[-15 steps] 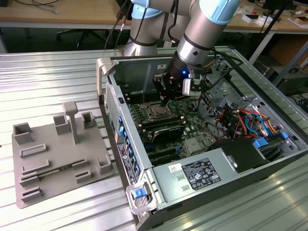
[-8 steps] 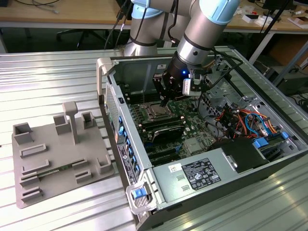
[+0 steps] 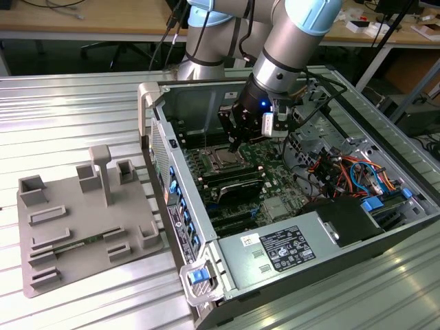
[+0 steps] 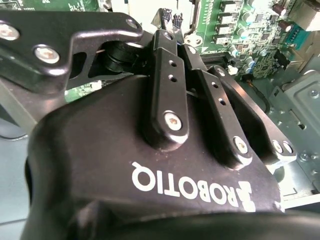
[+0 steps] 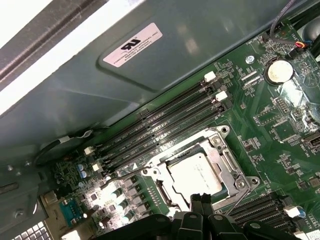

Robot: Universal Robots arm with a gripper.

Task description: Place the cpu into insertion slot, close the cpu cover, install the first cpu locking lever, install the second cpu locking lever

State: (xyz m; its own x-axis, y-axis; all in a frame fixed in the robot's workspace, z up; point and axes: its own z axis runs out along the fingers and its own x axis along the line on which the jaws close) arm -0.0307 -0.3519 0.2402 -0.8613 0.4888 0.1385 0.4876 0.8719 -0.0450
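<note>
The cpu (image 5: 194, 172) is a silvery-grey square with a pale, flat top. It lies face up in the insertion slot (image 5: 163, 190) on the green motherboard (image 5: 280, 130), framed by the lowered cpu cover (image 5: 231, 167). Being square, it has no long axis. My gripper (image 5: 200, 199) hangs at its edge, fingertips pinched together and holding nothing.

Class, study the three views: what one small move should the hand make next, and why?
Probably ease the hand a little lower onto the cpu cover: the cpu already sits in the insertion slot, the cover looks down around it, and the shut hand hangs by its edge.
</note>
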